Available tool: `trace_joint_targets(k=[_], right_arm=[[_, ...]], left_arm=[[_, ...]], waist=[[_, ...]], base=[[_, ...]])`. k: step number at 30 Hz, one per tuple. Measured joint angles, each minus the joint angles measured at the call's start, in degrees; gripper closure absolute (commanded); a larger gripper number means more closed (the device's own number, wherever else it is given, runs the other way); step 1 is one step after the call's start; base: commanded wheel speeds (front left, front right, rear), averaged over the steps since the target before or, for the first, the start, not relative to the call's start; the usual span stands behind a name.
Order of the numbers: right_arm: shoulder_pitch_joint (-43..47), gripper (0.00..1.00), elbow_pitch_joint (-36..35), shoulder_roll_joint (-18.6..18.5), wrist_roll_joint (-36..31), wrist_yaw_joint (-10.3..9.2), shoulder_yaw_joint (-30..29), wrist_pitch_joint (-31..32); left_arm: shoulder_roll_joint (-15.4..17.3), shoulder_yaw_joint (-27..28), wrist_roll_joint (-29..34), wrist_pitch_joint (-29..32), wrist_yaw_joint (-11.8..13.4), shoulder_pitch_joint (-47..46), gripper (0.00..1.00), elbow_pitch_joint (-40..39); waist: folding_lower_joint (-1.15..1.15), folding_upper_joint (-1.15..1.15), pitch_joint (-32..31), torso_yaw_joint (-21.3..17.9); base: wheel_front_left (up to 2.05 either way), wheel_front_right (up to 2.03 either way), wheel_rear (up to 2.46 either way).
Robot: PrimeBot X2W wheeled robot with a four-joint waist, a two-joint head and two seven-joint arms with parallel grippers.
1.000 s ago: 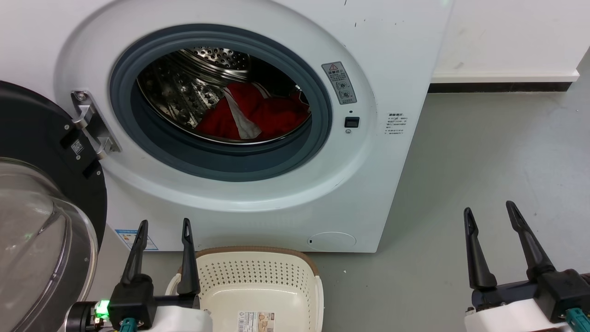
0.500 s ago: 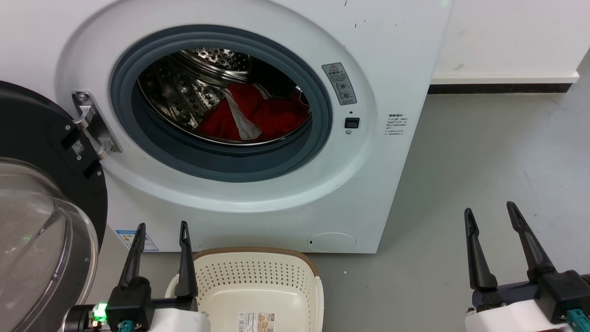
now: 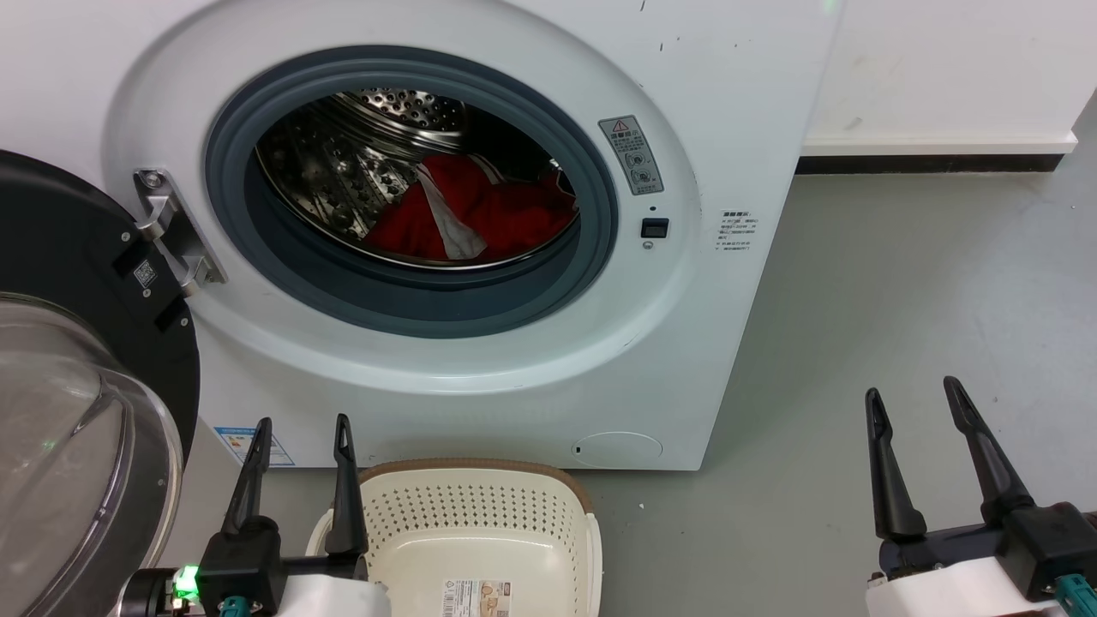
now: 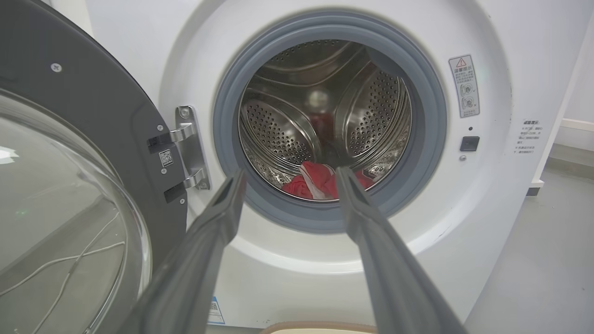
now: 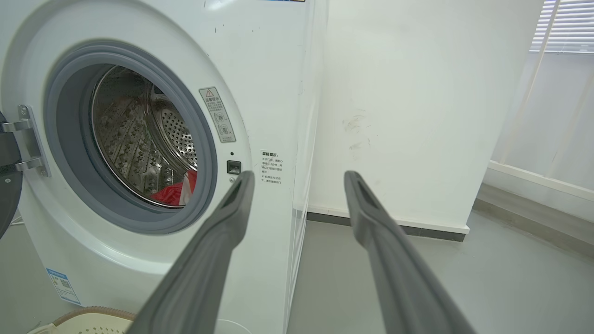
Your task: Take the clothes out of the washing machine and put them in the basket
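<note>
Clothes, head view: red heap [image 3: 506,218] low in the drum [image 3: 343,171] of the washing machine [image 3: 480,386], behind the grey seal [image 3: 411,302], with a pale strip [image 3: 447,224] lying across it. None are in the basket [image 3: 480,467] yet.
Basket, head view: on the floor [image 3: 857,343] just in front of the machine, below the seal and just beside the left gripper [image 3: 302,420]. The part that shows has nothing in it.
Left gripper, head view: lower left, fingers spread and holding nothing. The heap lies ahead of it, higher and to its right.
Right gripper, head view: lower right [image 3: 910,387], fingers likewise parted and empty, over bare floor beyond the machine's right side.
Door, head view: swung open at the left [image 3: 60,240], close by the left arm.
Left wrist view: the clothes [image 4: 320,183] sit framed between the parted fingertips, straight ahead through the seal. The pale strip runs roughly upright.
Right wrist view: fingers apart, aimed at the machine's right edge and the wall [image 5: 417,116]. The clothes [image 5: 174,192] peep out at the drum's lower edge, well off to the left.
Nearer arm: the left, I judge. A straight reach over the seal's lower lip should serve, keeping clear of the door.
</note>
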Motion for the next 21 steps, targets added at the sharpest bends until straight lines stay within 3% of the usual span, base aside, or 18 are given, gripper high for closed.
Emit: trace_joint_targets(k=[21], right_arm=[[-0.02,0.0,0.35,0.0,0.51,0.0,0.19,0.0]], left_arm=[[-0.12,0.41,-1.18,-0.01,-0.96,-1.12,0.0,1.67]], waist=[[0.0,0.0,0.89,-0.6]], base=[[0.0,0.0,0.0]])
